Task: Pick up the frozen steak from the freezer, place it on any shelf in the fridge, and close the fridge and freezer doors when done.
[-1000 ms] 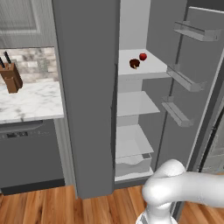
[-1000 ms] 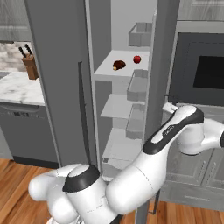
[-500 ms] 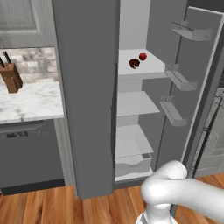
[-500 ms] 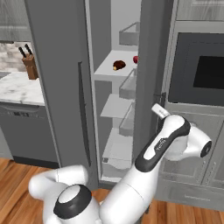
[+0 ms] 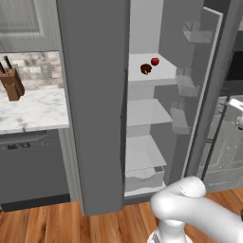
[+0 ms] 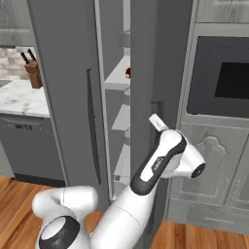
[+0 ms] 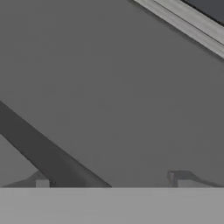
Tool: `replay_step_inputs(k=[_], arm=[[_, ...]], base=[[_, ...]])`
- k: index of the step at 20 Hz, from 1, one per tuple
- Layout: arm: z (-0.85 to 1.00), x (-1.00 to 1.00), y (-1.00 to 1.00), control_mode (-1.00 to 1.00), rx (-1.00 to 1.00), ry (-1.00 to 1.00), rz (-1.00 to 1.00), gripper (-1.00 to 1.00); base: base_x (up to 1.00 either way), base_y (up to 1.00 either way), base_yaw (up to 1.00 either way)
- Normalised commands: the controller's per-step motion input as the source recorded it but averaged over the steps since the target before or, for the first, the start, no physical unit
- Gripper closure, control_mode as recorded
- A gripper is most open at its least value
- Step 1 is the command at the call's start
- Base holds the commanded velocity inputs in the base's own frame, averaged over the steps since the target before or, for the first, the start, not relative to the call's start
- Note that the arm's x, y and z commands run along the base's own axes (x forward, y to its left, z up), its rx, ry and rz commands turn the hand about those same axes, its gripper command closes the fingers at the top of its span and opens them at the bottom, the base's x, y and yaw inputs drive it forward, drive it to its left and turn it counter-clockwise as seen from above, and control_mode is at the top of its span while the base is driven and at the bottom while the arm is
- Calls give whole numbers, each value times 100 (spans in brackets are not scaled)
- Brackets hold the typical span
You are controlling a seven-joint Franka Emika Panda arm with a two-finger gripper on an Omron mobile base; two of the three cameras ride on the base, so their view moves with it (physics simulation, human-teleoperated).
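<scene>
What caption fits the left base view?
Frozen steak beside a red apple on a fridge shelf, door part open.

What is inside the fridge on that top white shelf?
On the shelf sit the dark brown frozen steak and a red apple. The half-shut fridge door covers part of the inside.

Arm [image 6: 160,165]: glossy white rounded segments, tube-shaped, joined by bulbous elbows. Dark charcoal band along one link, carrying small pale lettering too fine to read. Round dark joint cap [image 6: 57,235] with grey ring at the lower end. A white circular end disc [image 6: 198,169] on the upper joint. No cables or screws discernible.
</scene>
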Motion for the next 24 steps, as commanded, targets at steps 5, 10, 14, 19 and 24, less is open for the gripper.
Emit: replay_step_inputs(k=[5, 10, 14, 19, 24], arm=[[12, 74, 61, -100, 4, 1, 0, -100], [1, 91, 73, -100, 0, 1, 0, -100], [0, 91, 60, -100, -1, 0, 0, -100], [0, 84, 47, -100, -3, 1, -5, -100], [0, 75, 36, -100, -5, 5, -3, -100]], base=[[0, 0, 0], [0, 0, 0], [0, 0, 0], [0, 0, 0], [0, 0, 0]])
